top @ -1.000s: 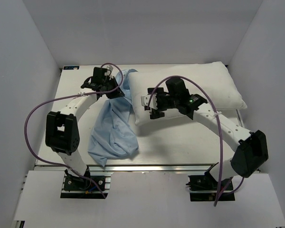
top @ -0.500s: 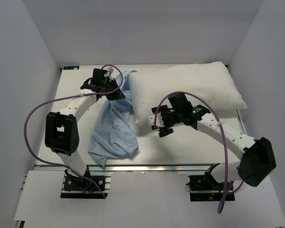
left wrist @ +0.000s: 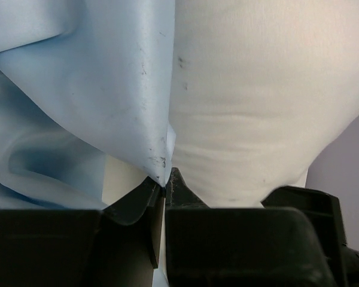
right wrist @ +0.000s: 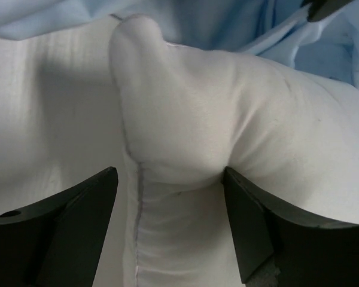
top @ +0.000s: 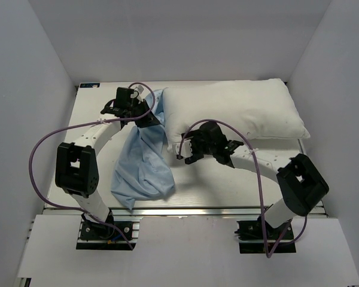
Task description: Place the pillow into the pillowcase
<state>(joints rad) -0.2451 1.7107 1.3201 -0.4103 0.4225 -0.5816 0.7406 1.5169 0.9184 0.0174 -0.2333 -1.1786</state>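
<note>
The plump white pillow point(top: 239, 110) lies across the back right of the table. The thin light-blue pillowcase point(top: 143, 164) lies crumpled at its left end and trails toward the front. My left gripper point(top: 148, 116) is shut on a top edge of the pillowcase point(left wrist: 107, 89), right beside the pillow point(left wrist: 257, 101). My right gripper point(top: 185, 151) is open at the pillow's front left corner. In the right wrist view that seamed corner point(right wrist: 167, 161) sits between the spread fingers point(right wrist: 245, 227), with the right finger touching it. Blue cloth point(right wrist: 227, 24) shows beyond.
The table's near edge has a metal rail point(top: 203, 210). White walls point(top: 42, 89) close in the left, right and back. Purple cables point(top: 42, 149) loop off both arms.
My right gripper has come down and now straddles the pillow's front left corner. The left gripper has stayed put on the pillowcase.
</note>
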